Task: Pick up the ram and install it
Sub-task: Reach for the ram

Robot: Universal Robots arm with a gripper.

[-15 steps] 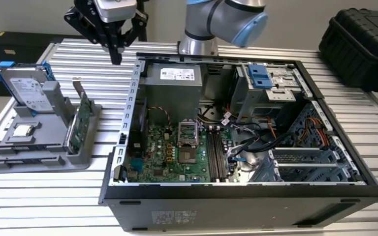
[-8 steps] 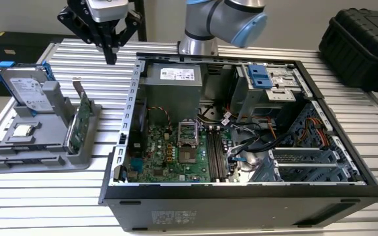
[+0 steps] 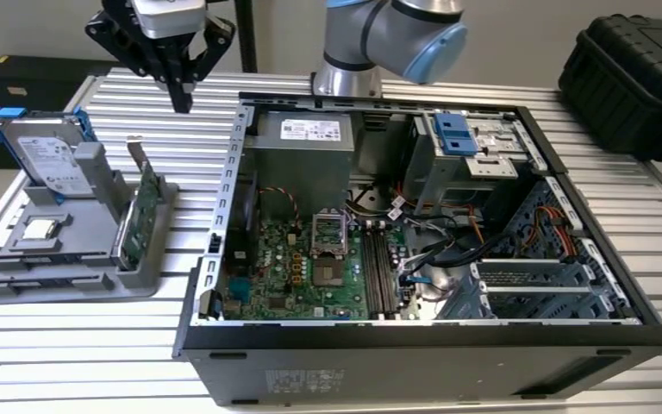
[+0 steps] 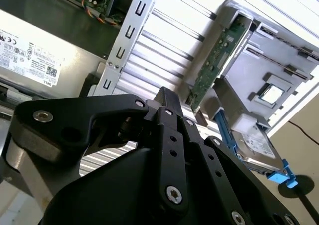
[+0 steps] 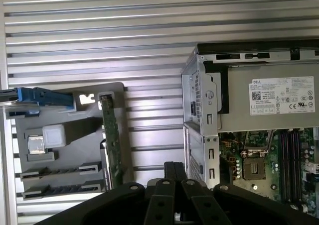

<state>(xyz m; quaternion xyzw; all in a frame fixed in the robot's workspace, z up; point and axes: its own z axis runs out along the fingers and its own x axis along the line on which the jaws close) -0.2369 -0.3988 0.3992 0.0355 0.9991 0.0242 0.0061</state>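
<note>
1. The jaws are pressed together with nothing between them, high above the ribbed surface [image 5: 99, 36].
2. Nearest below is a gray holder [image 5: 65, 158] with a green card [image 5: 112, 140] and a blue-framed hard drive [image 3: 49, 159]; I cannot pick out the ram.
3. Farther off is the open computer case [image 3: 234, 172], with a white printed label [image 5: 281, 95] on its power supply [image 3: 296, 164].

Ribbed metal table [image 3: 78, 345], grey parts stand [image 3: 66, 283] beside open computer case [image 3: 423, 373] on it

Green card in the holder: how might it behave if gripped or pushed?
The green card looks thin and flat, so probably stiff and light. Slotted on edge in the grey holder, it likely resists tipping. Bare circuitry suggests fragility.
</note>
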